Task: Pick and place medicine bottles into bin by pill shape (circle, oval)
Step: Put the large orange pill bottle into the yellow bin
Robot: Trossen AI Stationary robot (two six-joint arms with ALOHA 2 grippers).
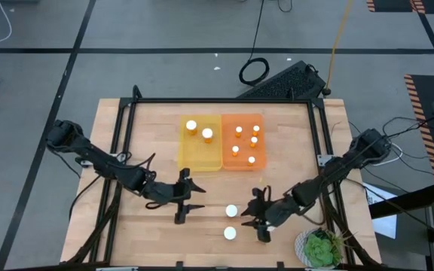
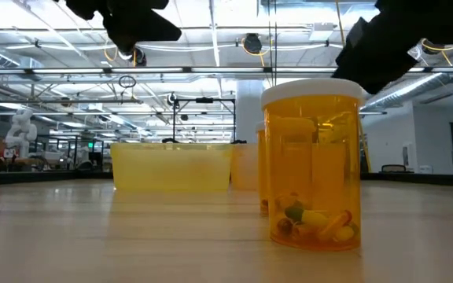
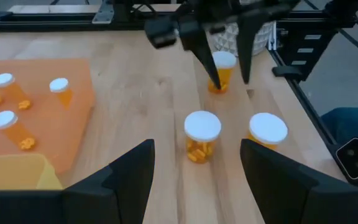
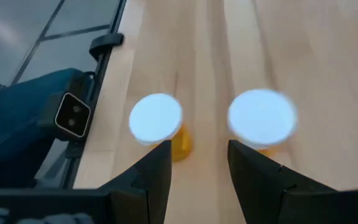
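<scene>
Amber medicine bottles with white caps are seen in three places: two in the yellow bin (image 1: pixel 200 143), five in the orange bin (image 1: pixel 242 141), both set toward the worktop's (image 1: pixel 157 233) far edge, and three loose bottles (image 1: pixel 231 211) (image 1: pixel 230 233) near its front edge. The right gripper (image 1: pixel 263 220) is held just beside two of the loose bottles, fingers spread and empty. The left gripper (image 1: pixel 188 198) is held at the worktop's middle, fingers likewise parted, nothing gripped.
</scene>
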